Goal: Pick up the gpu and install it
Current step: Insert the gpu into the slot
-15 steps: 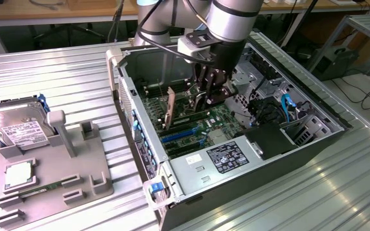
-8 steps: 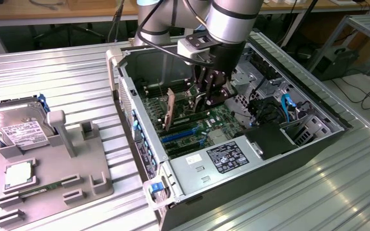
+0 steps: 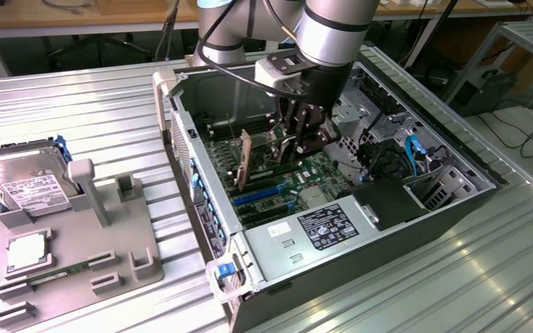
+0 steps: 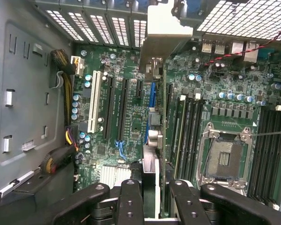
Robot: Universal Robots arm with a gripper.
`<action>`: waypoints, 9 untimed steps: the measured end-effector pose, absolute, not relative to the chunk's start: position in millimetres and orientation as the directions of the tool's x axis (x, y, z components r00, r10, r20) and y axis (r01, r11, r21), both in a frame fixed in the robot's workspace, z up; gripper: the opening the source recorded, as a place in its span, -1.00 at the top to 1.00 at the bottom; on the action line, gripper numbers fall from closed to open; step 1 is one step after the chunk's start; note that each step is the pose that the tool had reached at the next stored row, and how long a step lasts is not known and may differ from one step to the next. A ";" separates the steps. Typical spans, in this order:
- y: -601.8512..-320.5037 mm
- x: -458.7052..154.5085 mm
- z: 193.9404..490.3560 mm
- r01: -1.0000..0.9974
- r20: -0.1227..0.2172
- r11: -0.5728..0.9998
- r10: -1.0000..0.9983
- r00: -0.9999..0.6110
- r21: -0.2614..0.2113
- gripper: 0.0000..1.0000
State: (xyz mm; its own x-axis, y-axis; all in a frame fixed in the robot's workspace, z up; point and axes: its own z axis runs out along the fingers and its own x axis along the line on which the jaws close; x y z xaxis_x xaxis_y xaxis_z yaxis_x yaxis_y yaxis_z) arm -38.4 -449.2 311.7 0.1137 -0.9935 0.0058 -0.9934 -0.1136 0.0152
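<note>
Holding the gpu (image 4: 152, 183) on edge, gripper (image 3: 296, 147) clamped, I hover over the motherboard (image 4: 126, 117); misalignment with the slot (image 4: 152, 101) risks jamming.

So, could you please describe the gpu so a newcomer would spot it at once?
Find the open case on the metal table. Under the gripper, the gpu stands on edge over the motherboard. It is the one upright card, its end bracket brownish.

hard drive (image 3: 28, 182), grey tray (image 3: 72, 270), memory stick (image 3: 60, 272)
</note>
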 end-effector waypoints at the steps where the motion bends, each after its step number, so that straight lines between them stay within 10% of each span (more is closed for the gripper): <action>1: -449.1 -38.4 311.2 -0.993 0.006 -0.114 -0.994 0.114 0.015 0.45; 9: -449.2 -38.4 306.6 -0.993 0.006 -0.113 -0.994 0.114 0.015 0.45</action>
State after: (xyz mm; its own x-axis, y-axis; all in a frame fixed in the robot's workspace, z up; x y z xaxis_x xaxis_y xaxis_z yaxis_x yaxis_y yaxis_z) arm -38.4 -449.2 306.6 0.1136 -0.9935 0.0058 -0.9934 -0.1135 0.0155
